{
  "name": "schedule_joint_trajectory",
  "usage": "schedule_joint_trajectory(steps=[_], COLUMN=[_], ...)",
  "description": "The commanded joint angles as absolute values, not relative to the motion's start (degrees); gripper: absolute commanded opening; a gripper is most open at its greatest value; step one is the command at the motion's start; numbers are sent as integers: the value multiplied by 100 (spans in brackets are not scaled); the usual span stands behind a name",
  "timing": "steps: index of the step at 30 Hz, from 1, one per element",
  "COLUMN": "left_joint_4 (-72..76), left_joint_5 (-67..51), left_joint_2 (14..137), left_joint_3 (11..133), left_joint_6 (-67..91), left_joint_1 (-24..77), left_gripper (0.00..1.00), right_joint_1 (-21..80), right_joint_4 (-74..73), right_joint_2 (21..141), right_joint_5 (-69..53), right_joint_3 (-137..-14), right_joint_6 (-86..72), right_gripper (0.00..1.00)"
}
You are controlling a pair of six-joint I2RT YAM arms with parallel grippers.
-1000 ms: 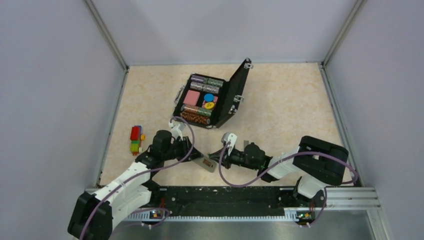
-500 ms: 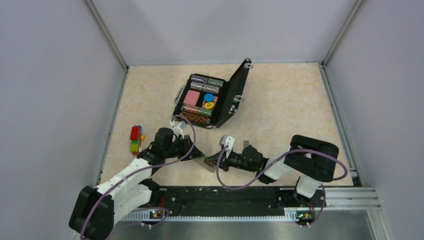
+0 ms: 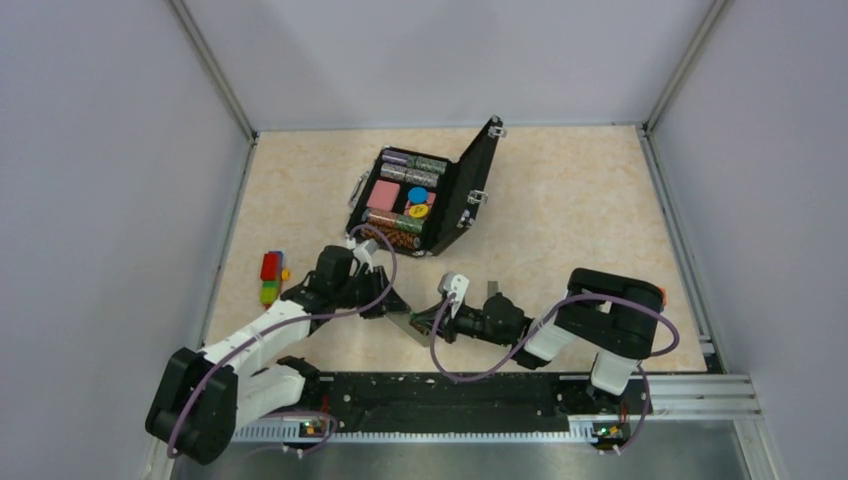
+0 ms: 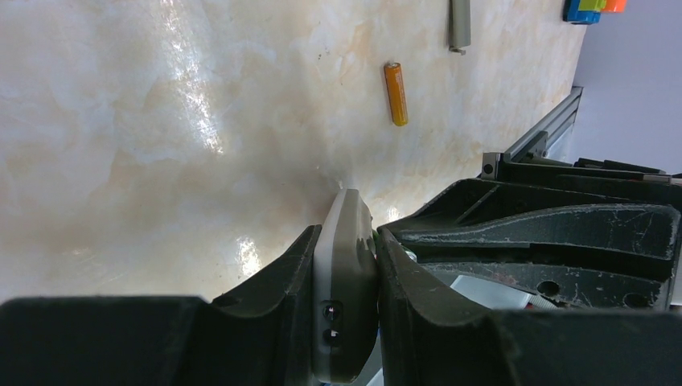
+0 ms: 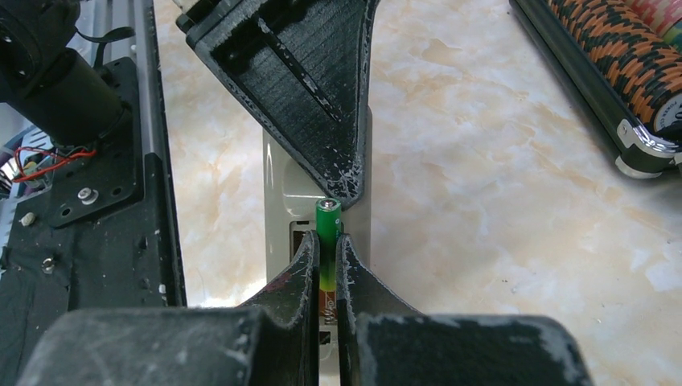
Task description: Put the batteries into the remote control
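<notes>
Left wrist view: my left gripper (image 4: pixel 347 237) is pinching the remote (image 4: pixel 347 305) by its front and back faces. The remote sits edge-on between my two black fingers, with its far end pointing down toward the table (image 4: pixel 161 161). It looks like a slim grey-white slab with a rounded end. An orange battery (image 4: pixel 395 93) lies flat on the table well beyond my fingertips, touching nothing. Farther off lies a small grey strip (image 4: pixel 459 24).

Right wrist view: my right gripper (image 5: pixel 327 245) is clamped on a green battery (image 5: pixel 328 219), which pokes out past my fingertips with its capped end forward. The battery is bright green at the tip and fades to yellow and orange lower down. Just beneath it lies the remote's pale grey back. One finger of the left gripper lies on the remote, just ahead of the battery's tip. A black case (image 5: pixel 573 76) holding striped chips sits off to my right.

Top view: both grippers meet at the remote from opposite sides. The batteries are too small to make out here. A block toy (image 3: pixel 271 278) lies left of my left arm.
</notes>
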State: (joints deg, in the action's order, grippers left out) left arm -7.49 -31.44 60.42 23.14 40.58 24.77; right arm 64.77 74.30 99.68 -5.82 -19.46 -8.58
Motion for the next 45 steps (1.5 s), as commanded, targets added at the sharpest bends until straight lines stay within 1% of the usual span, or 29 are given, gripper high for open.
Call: schedule_joint_trajectory(steps=[1,24,33,45], left_joint_4=[-1557,-1590,-1298,-1375], left_joint_5=[-2856,-3067,-3414,-3567], left_joint_2=[6266,6537,6822,6812], left_joint_3=[2379,2505,2461,2520], left_joint_6=[3709,3748,3964,3907], left_joint_1=[2423,2276,2236,2018], left_gripper=[0,0,0,0], right_joint_1=[6586,6596,6602,6607], right_joint_4=[8002,8349,8588,8674], right_joint_2=[10117,10615,10823,10821], right_joint_5=[-513,-681,-717,-726], right_joint_3=[-1844,-1868,-1789,-1569], right_joint_6=[-776,-831,-755,-692], right_gripper=[0,0,1,2])
